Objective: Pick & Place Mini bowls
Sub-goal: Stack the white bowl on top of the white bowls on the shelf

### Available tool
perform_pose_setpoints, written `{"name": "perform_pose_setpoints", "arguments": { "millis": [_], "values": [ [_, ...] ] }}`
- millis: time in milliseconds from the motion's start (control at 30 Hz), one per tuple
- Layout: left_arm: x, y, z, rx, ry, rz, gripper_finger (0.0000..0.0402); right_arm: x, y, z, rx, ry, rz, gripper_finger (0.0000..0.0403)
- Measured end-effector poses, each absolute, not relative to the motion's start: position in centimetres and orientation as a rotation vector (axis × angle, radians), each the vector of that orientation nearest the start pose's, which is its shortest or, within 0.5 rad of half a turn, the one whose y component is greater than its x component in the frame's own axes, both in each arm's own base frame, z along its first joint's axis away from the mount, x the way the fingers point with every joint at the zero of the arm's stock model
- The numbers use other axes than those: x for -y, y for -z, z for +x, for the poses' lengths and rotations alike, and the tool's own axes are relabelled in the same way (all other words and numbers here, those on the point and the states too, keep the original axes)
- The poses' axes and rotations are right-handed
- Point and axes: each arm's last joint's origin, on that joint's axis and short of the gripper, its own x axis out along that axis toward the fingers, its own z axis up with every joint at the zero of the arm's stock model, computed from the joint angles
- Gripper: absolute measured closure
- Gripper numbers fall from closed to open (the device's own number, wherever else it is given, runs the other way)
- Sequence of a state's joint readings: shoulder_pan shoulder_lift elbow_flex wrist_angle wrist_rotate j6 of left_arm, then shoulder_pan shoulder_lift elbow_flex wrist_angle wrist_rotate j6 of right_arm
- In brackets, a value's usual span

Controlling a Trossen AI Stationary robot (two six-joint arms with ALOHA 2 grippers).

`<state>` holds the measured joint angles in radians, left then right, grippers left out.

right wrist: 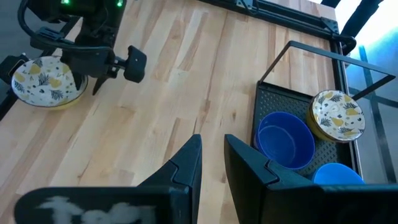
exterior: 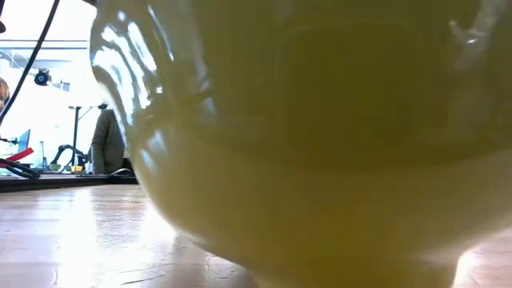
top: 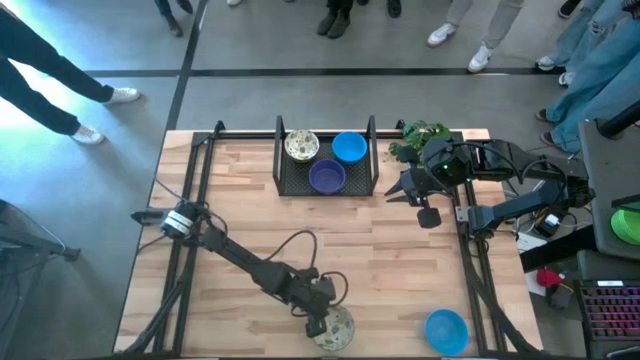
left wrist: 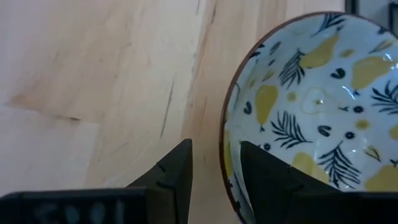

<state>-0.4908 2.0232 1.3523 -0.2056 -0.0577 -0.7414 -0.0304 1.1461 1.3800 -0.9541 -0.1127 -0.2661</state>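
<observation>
A cream bowl with a yellow-pear and dark-leaf pattern (top: pixel 340 330) stands on its foot at the table's near edge; its yellowish outer wall (exterior: pixel 320 160) fills the low view. My left gripper (left wrist: pixel 216 146) is open and slants down over the bowl's left rim (left wrist: pixel 225 155), one finger outside the bowl and one over its inside, with gaps on both sides. In the high view the left gripper (top: pixel 320 322) sits right at that bowl. My right gripper (right wrist: pixel 212 140) hovers open by a narrow gap, holding nothing, high above the table right of the black tray (top: pixel 372 150).
The black mesh tray (right wrist: pixel 273 99) at the far middle holds a patterned bowl (top: pixel 302 146), a bright blue bowl (top: pixel 349 147) and a blue-violet bowl (top: pixel 327 177). Another blue bowl (top: pixel 446 330) stands at the near right. A green plant (top: pixel 418 135) is beside the tray. People stand beyond the far edge.
</observation>
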Motion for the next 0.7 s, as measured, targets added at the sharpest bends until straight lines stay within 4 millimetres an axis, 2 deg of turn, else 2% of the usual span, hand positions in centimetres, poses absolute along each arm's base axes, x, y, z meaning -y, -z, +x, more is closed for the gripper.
{"name": "perform_pose_setpoints", "arguments": {
  "millis": [467,567,700],
  "values": [
    [20.00,-15.65,37.63,-0.923,0.096,-0.491,0.0278,0.31,-39.54,20.82,-0.703,-0.173,-0.203,0.0337],
    [19.99,-15.64,37.62,-0.925,0.093,-0.494,0.0292,0.31,-39.54,20.82,-0.703,-0.173,-0.203,0.0337],
    [19.98,-15.64,37.62,-0.926,0.089,-0.503,0.0331,0.32,-39.55,20.82,-0.703,-0.171,-0.200,0.0337]
  ]
}}
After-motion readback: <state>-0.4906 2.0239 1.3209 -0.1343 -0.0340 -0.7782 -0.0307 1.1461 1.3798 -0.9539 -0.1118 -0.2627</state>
